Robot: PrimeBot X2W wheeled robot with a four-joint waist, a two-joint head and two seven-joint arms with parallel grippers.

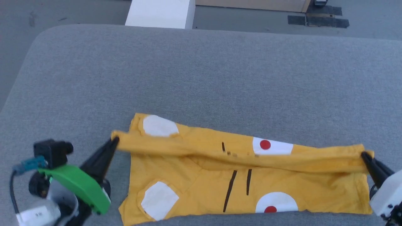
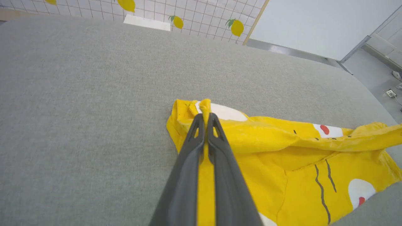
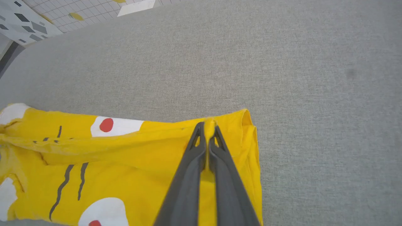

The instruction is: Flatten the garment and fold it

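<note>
The garment (image 1: 282, 182), a bright yellow T-shirt with white patches, red dots and dark whisker stripes, lies across the near part of the grey cushioned surface (image 1: 201, 72). A raised fold of it stretches taut from left to right between my two grippers. My left gripper (image 1: 114, 139) is shut on the fold's left end, with yellow cloth pinched between the fingers (image 2: 205, 117). At the other end my right gripper (image 1: 363, 154) is shut on the cloth, the fabric showing between its fingertips (image 3: 207, 125). The garment (image 2: 298, 175) spreads right of the left fingers, and the garment (image 3: 125, 166) spreads left of the right ones.
A white block (image 1: 160, 14) stands on the floor beyond the far edge of the surface, with a wooden board (image 1: 251, 4) and dark tape patches (image 1: 323, 20) further right. Wide bare grey surface lies beyond the garment. A tiled wall with lemon prints (image 2: 188, 15) stands behind.
</note>
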